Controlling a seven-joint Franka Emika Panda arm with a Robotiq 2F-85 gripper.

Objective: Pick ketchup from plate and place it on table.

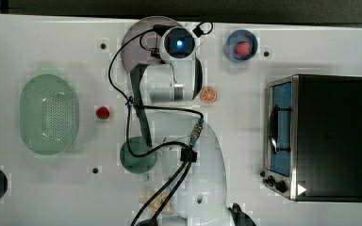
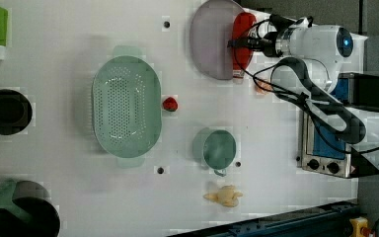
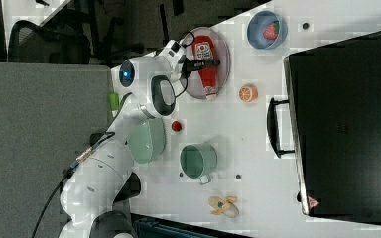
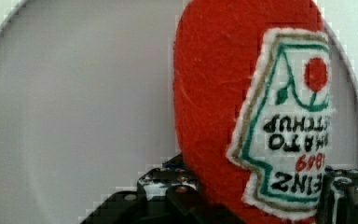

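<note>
Claw (image 3: 202, 63) over one ketchup bottle on one plate

The one black claw straddles the single red felt ketchup bottle (image 3: 207, 67) lying on the one round mauve-grey plate (image 3: 223, 49), a finger at each side; whether they clamp it I cannot tell. On the white surface (image 3: 258, 148) near the claw lies one orange slice (image 3: 248, 92); farther off sits one green mug (image 3: 197, 161).

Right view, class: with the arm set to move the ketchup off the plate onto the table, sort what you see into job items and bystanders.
Job: ketchup; plate; table; gripper.
Lying about: blue bowl; orange slice; green cup; toaster oven.
</note>
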